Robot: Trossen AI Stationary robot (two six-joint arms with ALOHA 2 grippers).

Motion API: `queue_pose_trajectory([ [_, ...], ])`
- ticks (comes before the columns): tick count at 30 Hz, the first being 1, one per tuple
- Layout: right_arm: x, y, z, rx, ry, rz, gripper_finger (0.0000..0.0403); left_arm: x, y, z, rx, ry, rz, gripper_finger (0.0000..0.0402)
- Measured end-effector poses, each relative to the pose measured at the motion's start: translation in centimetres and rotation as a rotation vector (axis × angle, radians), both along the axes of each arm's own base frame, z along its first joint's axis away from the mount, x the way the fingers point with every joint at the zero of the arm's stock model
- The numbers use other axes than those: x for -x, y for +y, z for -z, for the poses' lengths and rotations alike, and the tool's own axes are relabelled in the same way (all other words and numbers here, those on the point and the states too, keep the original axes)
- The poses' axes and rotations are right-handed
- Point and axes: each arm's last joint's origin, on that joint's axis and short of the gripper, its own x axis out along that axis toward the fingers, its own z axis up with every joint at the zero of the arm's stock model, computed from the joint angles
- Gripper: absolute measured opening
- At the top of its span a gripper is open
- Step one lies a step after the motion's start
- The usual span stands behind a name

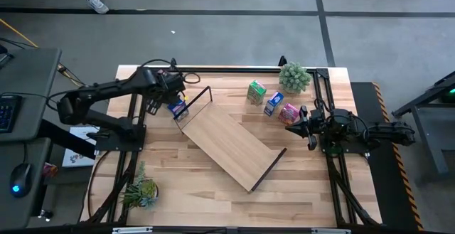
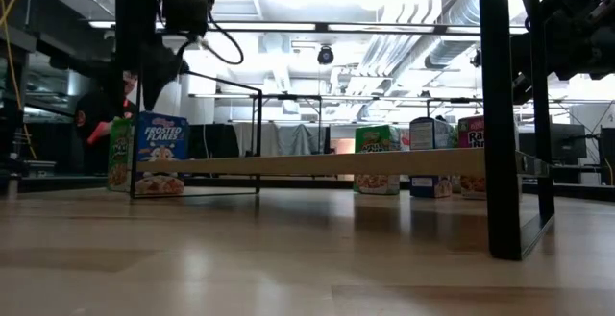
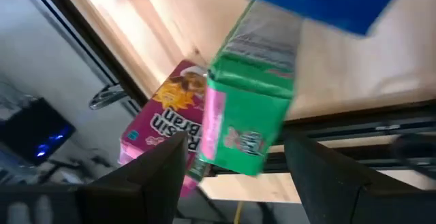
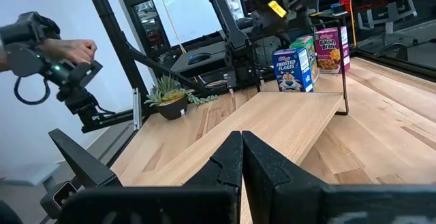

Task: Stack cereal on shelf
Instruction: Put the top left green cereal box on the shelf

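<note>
From above, the left gripper [image 1: 173,95] hovers over a cluster of boxes at the shelf's [image 1: 229,143] far left end, jaws spread wide. The right gripper [image 1: 293,122] waits beside three more boxes [image 1: 273,103] near the plant [image 1: 294,77], jaws shut.

Down low, the blue box [image 2: 159,153] stands on the table at the shelf's end, arm above it.

Left wrist: the green box [image 3: 251,108] sits between the open jaws, apart from both fingers [image 3: 154,178], pink box [image 3: 166,118] beside it.

Right wrist: closed jaws, the shelf ahead with three boxes [image 4: 310,58] at its far end.
</note>
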Motion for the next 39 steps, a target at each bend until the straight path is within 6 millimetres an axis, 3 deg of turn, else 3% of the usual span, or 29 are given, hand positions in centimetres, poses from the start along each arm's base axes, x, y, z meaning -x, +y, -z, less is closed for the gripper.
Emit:
queue_pose_trajectory([
  [9, 0.0, 0.0, 0.0, 0.000, 0.000, 0.000, 0.0000, 0.6, 1.2, 1.3, 0.001, 0.007, 0.007, 0.0234],
  [22, 0.0, 0.0, 0.0, 0.000, 0.000, 0.000, 0.0000, 1.0, 2.0, 1.7, 0.096, -0.014, 0.007, 0.0234],
  [35, 0.0, 0.0, 0.0, 0.000, 0.000, 0.000, 0.0000, 0.4, 3.0, 3.4, 0.145, 0.041, -0.044, 0.0234],
  [39, 0.0, 0.0, 0.0, 0.000, 0.000, 0.000, 0.0000, 0.4, 3.1, 3.4, 0.124, 0.056, -0.039, 0.0217],
])
